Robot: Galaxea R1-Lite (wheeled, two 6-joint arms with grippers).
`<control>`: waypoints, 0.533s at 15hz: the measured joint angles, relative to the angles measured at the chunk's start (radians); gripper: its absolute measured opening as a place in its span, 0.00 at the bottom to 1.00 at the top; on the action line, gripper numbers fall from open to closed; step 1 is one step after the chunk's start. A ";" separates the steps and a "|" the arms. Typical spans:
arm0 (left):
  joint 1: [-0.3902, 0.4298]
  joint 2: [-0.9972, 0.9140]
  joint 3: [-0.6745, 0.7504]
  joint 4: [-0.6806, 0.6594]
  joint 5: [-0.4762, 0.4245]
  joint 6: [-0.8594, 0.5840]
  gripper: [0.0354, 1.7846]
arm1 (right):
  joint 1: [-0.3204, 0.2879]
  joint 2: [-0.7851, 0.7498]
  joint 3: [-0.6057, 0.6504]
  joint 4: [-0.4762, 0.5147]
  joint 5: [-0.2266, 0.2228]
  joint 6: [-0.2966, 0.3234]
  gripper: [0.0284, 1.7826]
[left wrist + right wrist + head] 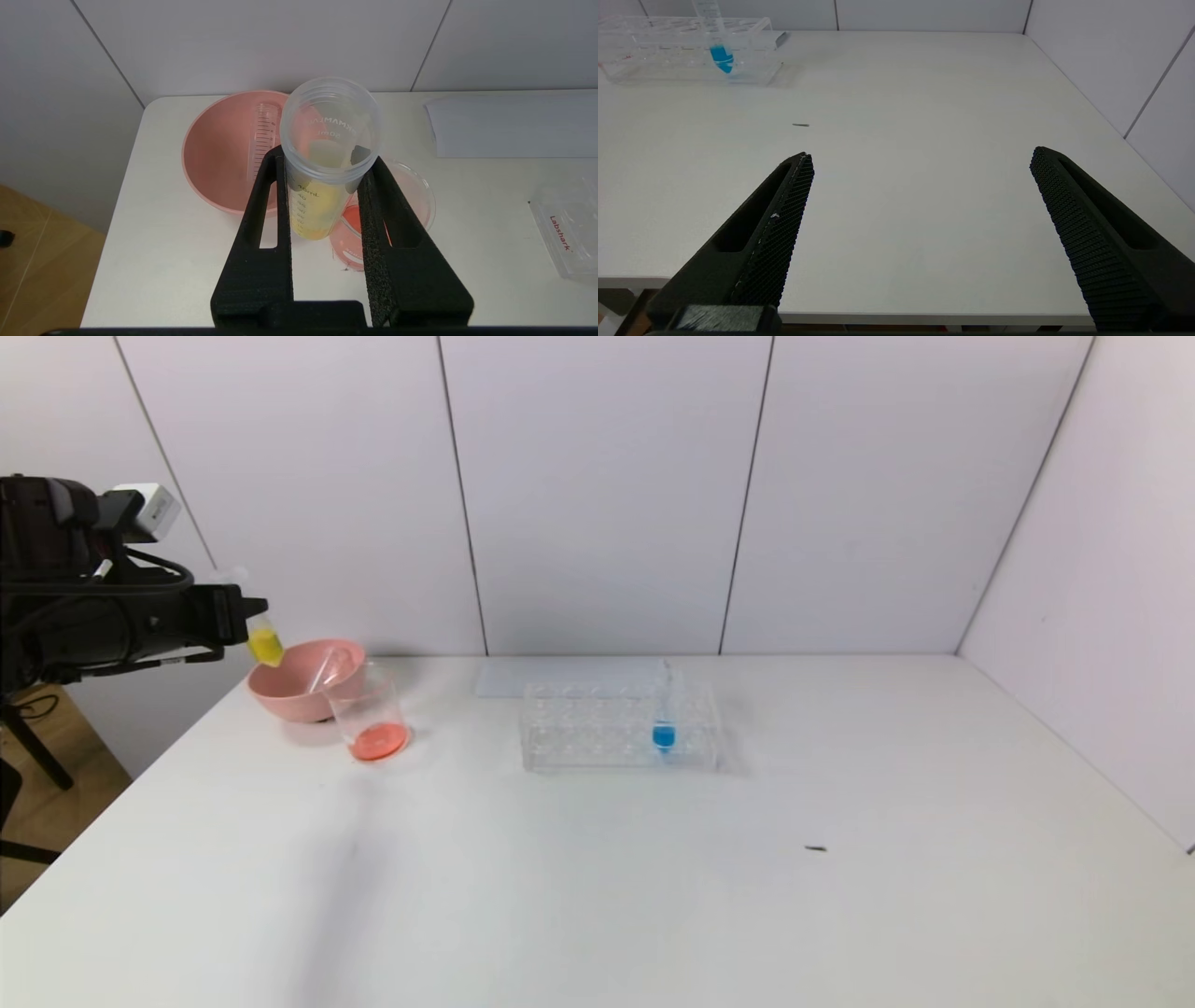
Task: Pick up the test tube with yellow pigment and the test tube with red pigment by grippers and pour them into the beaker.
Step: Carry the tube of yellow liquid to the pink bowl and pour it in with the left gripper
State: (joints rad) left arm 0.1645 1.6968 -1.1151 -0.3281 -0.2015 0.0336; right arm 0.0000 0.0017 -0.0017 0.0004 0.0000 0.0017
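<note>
My left gripper [245,621] hangs at the table's far left, shut on the test tube with yellow pigment [266,644]. The tube's yellow tip points down beside the left rim of the pink bowl. In the left wrist view the tube [313,205] sits between the black fingers [275,210], open mouth up, with yellow liquid inside. The beaker [371,709] stands just right of the bowl with red liquid [378,742] on its bottom. No test tube with red pigment is in view. My right gripper [922,156] stands open and empty over the table's near edge.
The pink bowl [289,695] holds a leaning clear empty tube [329,667]. A clear tube rack [597,728] at mid-table holds a blue-tipped tube [664,735]. A white sheet [560,677] lies behind the rack. A small dark speck [816,848] lies on the table.
</note>
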 joint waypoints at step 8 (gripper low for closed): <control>0.018 0.024 -0.006 0.013 -0.026 0.015 0.23 | 0.000 0.000 0.000 0.000 0.000 0.000 0.95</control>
State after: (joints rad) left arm 0.1821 1.7206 -1.1209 -0.3155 -0.2270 0.0485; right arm 0.0000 0.0017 -0.0017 0.0004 0.0000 0.0017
